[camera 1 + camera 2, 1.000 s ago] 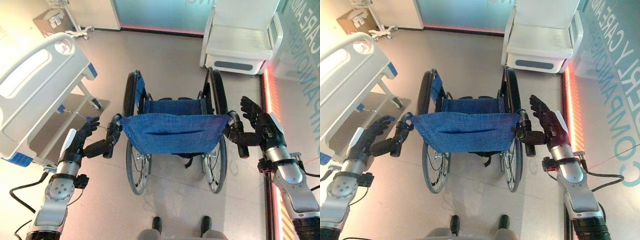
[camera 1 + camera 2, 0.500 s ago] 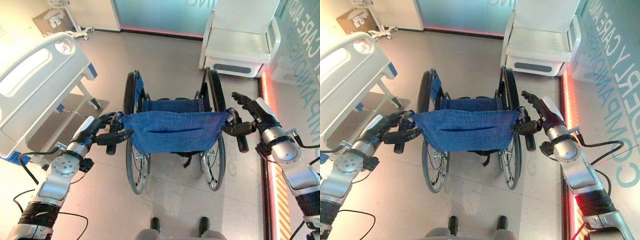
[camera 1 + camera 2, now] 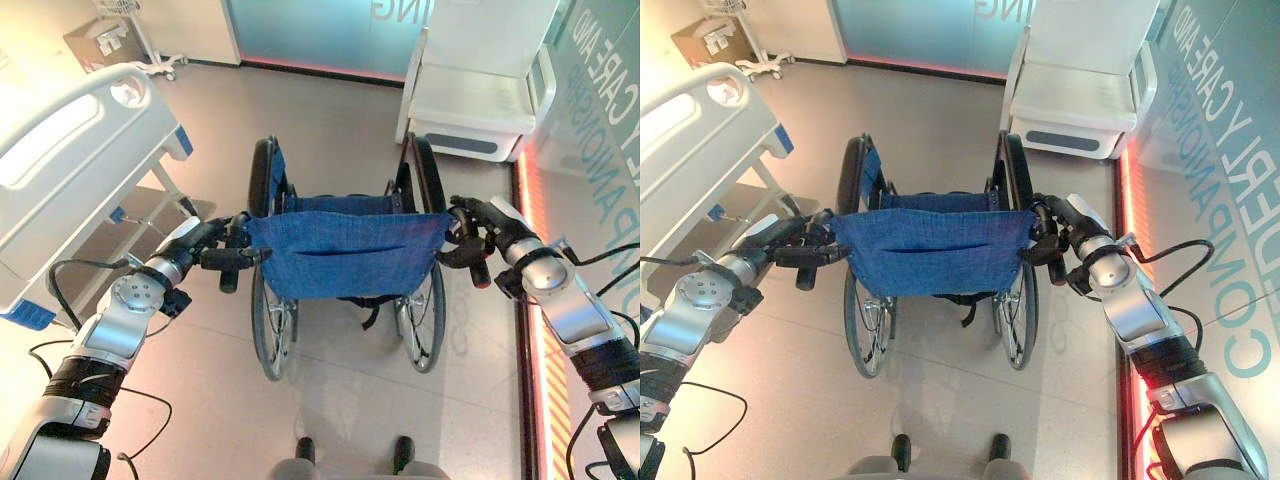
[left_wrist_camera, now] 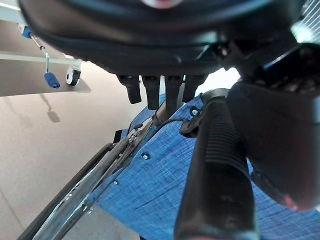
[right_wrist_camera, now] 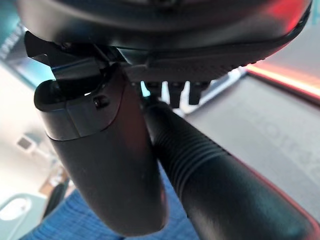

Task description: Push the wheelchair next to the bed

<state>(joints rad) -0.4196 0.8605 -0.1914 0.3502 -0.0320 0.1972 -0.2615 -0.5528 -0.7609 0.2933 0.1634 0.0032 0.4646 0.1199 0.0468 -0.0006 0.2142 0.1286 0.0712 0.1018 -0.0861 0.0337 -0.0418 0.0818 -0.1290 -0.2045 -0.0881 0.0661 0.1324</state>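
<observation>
**Q:** Standing where, relative to the bed, is the wheelchair [image 3: 345, 265]?

**A:** On the open floor [image 3: 340, 120], facing away from the camera. Its blue backrest sling [image 3: 345, 250] spans the two push handles. The hospital bed [image 3: 70, 170] lies to the robot's left, near the chair's left wheel [image 3: 262, 185] but apart from it, with a strip of floor between them.

**Q:** How does the left hand [image 3: 205, 240] meet the chair?

**A:** It sits at the left push handle [image 3: 235, 262]. In the left wrist view the ribbed black grip [image 4: 215, 170] runs between the thumb [image 4: 280, 145] and the fingers [image 4: 165, 92]; the fingers are not curled round the grip, so the hand is open at it.

**Q:** And the right hand [image 3: 1072, 222]?

**A:** It is at the right push handle [image 3: 1052, 255]. The right wrist view shows the ribbed grip [image 5: 210, 175] lying against the palm, the thumb [image 5: 105, 160] alongside it and the fingers not closed round it: an open hand at the handle.

**Q:** What else surrounds the chair?

**A:** A white armchair [image 3: 485, 80] stands ahead and to the right, well apart. A red-lit strip [image 3: 527, 300] runs along the floor on the right side. A wheeled stand [image 3: 150, 60] is at the far left, beyond the bed.
</observation>
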